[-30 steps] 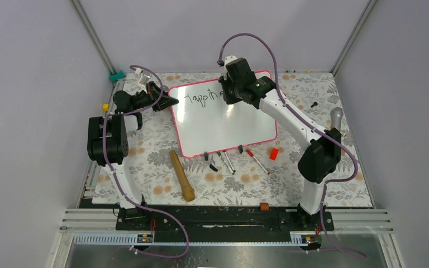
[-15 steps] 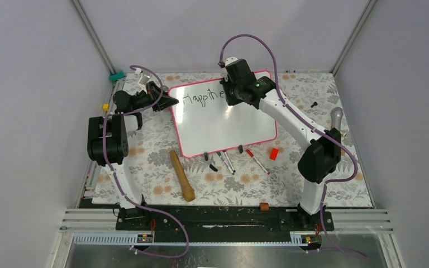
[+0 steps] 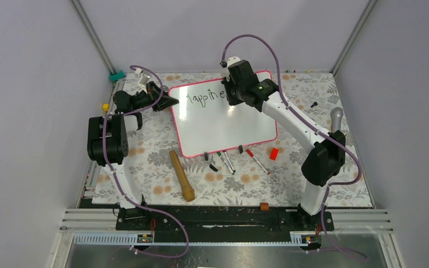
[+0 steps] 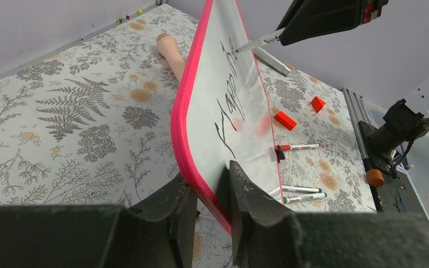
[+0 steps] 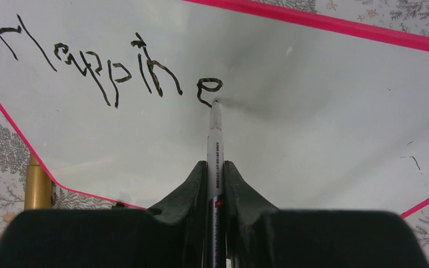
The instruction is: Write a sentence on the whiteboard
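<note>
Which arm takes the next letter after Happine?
Right. The right gripper holds the marker, tip on the whiteboard at the end of the sentence. The left gripper is clamped on the board's pink edge.

Light is soft, even and fairly bright. The whiteboard [image 5: 313,128] carries a grey sheen and a faint shadow right of the marker [image 5: 215,145] tip. Each wrist view's bottom is dark and blurred.

Overhead plus wrist close-ups of whiteboard [image 3: 223,125]
</note>
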Controlling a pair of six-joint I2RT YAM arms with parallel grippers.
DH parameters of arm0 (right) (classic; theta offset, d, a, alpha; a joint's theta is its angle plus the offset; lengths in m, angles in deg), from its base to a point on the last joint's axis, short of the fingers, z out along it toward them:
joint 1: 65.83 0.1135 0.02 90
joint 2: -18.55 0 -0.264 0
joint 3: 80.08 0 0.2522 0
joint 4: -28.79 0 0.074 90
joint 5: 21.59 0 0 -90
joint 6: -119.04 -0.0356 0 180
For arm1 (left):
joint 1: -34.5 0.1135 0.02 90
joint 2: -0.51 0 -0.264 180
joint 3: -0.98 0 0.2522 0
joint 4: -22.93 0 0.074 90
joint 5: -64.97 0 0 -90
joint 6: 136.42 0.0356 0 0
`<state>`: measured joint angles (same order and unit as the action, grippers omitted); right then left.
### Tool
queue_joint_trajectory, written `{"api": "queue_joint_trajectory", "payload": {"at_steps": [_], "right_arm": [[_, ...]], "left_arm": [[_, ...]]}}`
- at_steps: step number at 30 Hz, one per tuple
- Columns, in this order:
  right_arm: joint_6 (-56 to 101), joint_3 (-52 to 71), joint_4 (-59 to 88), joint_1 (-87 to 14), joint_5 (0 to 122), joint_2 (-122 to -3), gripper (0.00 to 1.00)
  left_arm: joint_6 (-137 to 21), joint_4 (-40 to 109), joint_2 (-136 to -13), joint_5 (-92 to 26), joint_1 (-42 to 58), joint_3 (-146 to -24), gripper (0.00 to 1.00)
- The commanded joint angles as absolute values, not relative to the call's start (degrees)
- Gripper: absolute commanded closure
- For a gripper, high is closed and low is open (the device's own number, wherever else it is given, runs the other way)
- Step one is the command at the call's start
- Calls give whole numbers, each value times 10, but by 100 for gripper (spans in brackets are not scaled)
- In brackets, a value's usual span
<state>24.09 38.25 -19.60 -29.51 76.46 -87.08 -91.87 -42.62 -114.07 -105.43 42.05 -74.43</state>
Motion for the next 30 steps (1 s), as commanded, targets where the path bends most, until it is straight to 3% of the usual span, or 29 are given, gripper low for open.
{"api": "queue_joint_trajectory", "payload": {"at_steps": [1, 30], "right_arm": [[247, 346, -126, -296, 765, -808, 100], [246, 384, -150, -298, 819, -845, 100]], "left_arm": [[-827, -472, -1143, -1198, 410, -725, 100], [-827, -472, -1143, -1198, 410, -723, 100]]}}
